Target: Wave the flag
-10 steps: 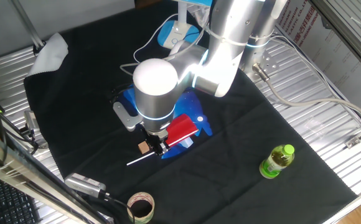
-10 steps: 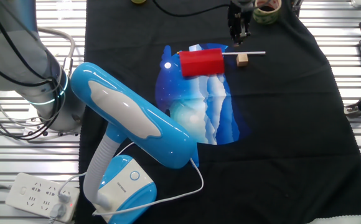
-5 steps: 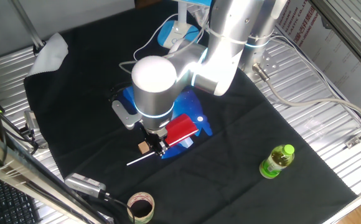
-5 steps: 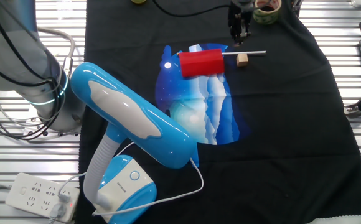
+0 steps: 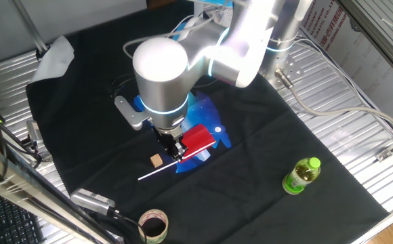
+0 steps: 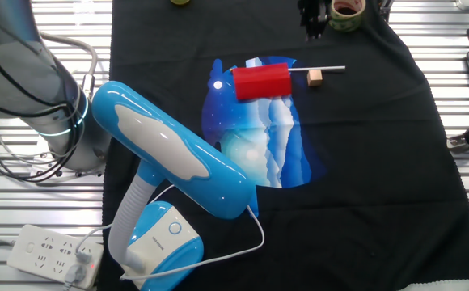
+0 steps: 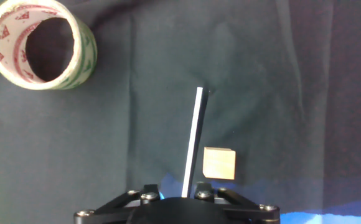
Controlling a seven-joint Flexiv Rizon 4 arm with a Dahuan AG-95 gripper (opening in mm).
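Hand view shows us the thin white stick (image 7: 193, 140) beside a small wooden cube (image 7: 220, 163). Our gripper (image 5: 175, 153) hovers over the red cloth flag (image 5: 197, 140); we cannot tell its opening.

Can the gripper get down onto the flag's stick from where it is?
Probably yes. The gripper hangs well above the white stick of the flag; only the small wooden block lies close beside it.

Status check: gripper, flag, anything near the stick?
Gripper over the stick, grip unconfirmed. Flag flat on the blue cloth. Wooden block right beside the stick.
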